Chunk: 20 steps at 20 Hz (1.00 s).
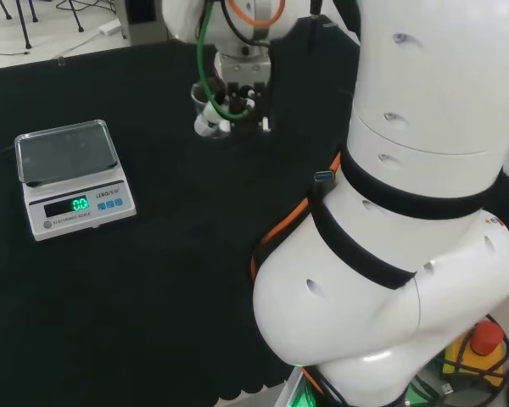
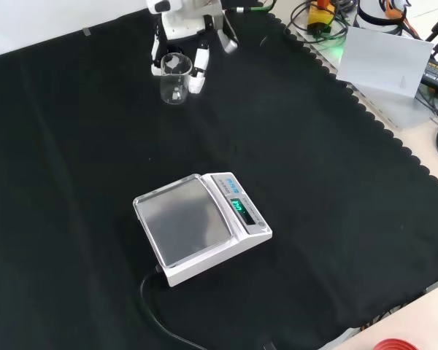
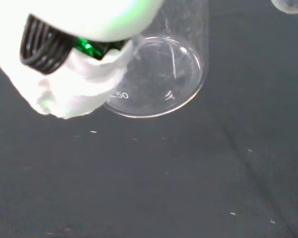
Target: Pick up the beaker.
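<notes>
Front view, my robot hand (image 2: 192, 33) at the upright beaker (image 2: 174, 78), fingers (image 2: 200, 71) beside it, grip state unclear, scale (image 2: 201, 225) well apart.

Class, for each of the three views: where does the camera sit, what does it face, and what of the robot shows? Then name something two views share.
Head view: behind and above the arm's base, facing over the white links to the cloth; the hand and the scale show.
Front view: across the bench, looking down; the hand enters from the top, by the beaker.
Wrist view: at the wrist, looking past the blurred hand at the beaker.
Shared: the scale appears in head and front views.
</notes>
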### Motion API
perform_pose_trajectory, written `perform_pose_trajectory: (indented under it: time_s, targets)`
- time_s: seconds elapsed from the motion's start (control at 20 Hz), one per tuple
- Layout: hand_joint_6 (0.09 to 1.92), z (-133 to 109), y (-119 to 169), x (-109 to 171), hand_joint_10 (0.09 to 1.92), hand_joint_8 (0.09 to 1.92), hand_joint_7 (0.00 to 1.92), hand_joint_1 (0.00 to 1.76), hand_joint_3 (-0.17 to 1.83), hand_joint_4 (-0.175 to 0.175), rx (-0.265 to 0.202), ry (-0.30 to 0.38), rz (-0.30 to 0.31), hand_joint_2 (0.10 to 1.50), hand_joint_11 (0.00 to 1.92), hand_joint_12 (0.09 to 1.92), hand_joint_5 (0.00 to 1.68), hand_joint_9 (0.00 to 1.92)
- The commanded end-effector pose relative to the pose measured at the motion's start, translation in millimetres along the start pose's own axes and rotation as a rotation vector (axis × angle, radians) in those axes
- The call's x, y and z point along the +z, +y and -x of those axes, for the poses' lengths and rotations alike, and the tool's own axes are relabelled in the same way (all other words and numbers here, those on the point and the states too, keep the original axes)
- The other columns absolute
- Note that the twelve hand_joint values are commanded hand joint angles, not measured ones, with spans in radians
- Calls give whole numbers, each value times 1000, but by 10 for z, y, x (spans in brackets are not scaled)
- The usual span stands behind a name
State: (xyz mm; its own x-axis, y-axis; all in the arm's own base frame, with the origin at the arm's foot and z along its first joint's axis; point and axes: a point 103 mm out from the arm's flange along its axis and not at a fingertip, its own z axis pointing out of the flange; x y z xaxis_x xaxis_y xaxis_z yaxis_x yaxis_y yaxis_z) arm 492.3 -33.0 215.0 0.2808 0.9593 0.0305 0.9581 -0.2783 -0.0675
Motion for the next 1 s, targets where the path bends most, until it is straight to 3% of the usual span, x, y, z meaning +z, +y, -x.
perform_pose_trajectory:
  time_s: [0.05,0.4,1.0]
  targets:
    - [171,-550,4,-242,244,976,1407,1234,773,-175,-112,-3,10,506,1720,452,1558,1717]
    - [169,-1176,115,-277,244,979,1407,1234,769,-175,-206,-10,4,509,1718,447,1557,1728]
    - [165,-2556,567,-107,240,980,1407,1234,765,-175,-414,-26,-34,511,1725,444,1557,1737]
